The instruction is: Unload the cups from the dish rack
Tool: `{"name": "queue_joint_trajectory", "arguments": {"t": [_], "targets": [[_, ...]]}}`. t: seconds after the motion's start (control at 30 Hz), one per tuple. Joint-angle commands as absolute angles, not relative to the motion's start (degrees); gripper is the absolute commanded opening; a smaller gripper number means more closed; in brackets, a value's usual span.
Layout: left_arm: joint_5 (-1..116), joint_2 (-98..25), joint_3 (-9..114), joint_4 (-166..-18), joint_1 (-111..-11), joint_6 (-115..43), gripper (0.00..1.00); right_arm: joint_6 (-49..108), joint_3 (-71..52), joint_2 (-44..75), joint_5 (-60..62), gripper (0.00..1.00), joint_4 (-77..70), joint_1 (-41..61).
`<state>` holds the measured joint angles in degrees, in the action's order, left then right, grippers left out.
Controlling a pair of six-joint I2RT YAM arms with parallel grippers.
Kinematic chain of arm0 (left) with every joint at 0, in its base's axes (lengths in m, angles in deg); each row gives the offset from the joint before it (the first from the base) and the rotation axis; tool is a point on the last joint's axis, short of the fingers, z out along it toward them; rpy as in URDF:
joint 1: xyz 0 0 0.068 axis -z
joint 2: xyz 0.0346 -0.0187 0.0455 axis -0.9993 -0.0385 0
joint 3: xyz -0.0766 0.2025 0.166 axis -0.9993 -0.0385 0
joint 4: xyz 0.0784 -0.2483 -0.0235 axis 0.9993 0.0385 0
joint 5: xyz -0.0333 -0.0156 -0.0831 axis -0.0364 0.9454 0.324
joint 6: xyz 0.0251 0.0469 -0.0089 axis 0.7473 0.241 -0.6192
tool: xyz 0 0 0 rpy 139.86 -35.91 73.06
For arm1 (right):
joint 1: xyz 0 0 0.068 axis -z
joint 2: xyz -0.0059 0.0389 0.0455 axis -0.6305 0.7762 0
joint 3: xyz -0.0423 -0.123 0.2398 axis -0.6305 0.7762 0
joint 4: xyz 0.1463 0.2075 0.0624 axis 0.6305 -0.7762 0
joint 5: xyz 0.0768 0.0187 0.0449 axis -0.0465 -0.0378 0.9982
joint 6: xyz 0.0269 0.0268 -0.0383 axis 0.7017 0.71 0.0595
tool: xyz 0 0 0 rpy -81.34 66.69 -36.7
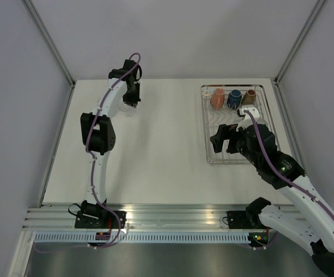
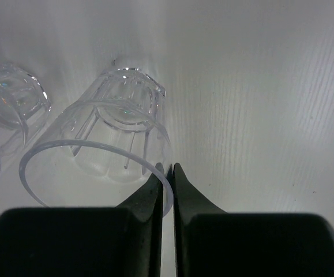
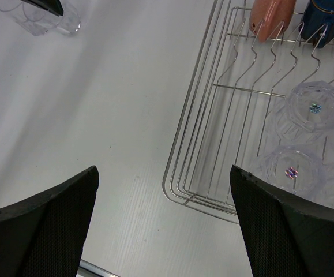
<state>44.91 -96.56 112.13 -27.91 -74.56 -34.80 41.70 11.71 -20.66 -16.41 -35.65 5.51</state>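
Note:
The silver wire dish rack (image 1: 207,130) stands at the right of the table. At its far end are a salmon mug (image 1: 217,99), a dark blue mug (image 1: 234,99) and a brown mug (image 1: 248,98). Clear tumblers (image 3: 315,107) rest upside down in the rack (image 3: 178,173), in front of the mugs. My right gripper (image 3: 164,170) hangs open over the rack's near left corner, holding nothing. At the far left, my left gripper (image 2: 168,167) is shut on the rim of a clear tumbler (image 2: 117,133) that stands upright on the table.
A second clear tumbler (image 2: 11,104) stands on the table just left of the held one. The right wrist view shows these tumblers (image 3: 40,17) far off at the top left. White walls close the table (image 1: 161,150) at the back and sides.

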Motion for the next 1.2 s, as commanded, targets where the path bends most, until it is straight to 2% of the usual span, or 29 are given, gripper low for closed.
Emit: {"name": "queue_joint_trajectory", "arguments": {"t": [0.0, 0.17, 0.37, 0.53, 0.73, 0.87, 0.9, 1.0, 1.07, 1.13, 1.17], "targets": [[45.1, -97.9, 116.8, -27.0, -74.4, -31.1, 0.11, 40.9, 11.6, -19.9, -16.0, 0.98, -36.2, 5.5], [45.0, -100.5, 118.3, -27.0, -74.4, -30.5, 0.17, 40.7, 11.0, -19.7, -15.8, 0.98, -36.1, 5.5], [43.8, -101.9, 119.9, -27.0, -74.8, -30.7, 0.20, 40.6, 10.6, -18.3, -17.1, 0.98, -36.4, 5.5], [43.1, -101.8, 121.5, -27.2, -75.1, -30.7, 0.31, 40.7, 9.6, -17.9, -18.4, 0.98, -37.2, 5.5], [44.5, -100.1, 123.4, -28.4, -75.1, -30.2, 0.38, 40.2, 8.5, -17.2, -19.8, 0.98, -38.6, 5.5], [48.5, -95.4, 121.6, -28.7, -75.1, -31.9, 0.55, 40.5, 6.3, -15.1, -28.2, 0.98, -43.5, 5.5], [48.9, -94.0, 121.0, -29.1, -75.0, -32.4, 0.66, 40.7, 5.4, -14.3, -31.6, 0.98, -45.7, 5.6], [51.0, -87.1, 116.3, -31.7, -74.4, -34.8, 0.82, 42.7, 4.5, -11.1, -39.9, 0.98, -49.1, 5.6], [51.8, -79.3, 108.7, -37.1, -74.0, -36.9, 0.89, 43.6, 4.7, -9.1, -41.4, 0.98, -49.7, 6.0], [51.8, -74.2, 101.3, -40.5, -73.4, -39.3, 0.99, 44.0, 5.5, -7.8, -39.3, 0.98, -48.9, 8.5], [51.7, -72.0, 99.4, -42.3, -73.3, -40.2, 0.99, 43.6, 5.9, -7.5, -37.6, 0.98, -48.1, 9.7]]}}
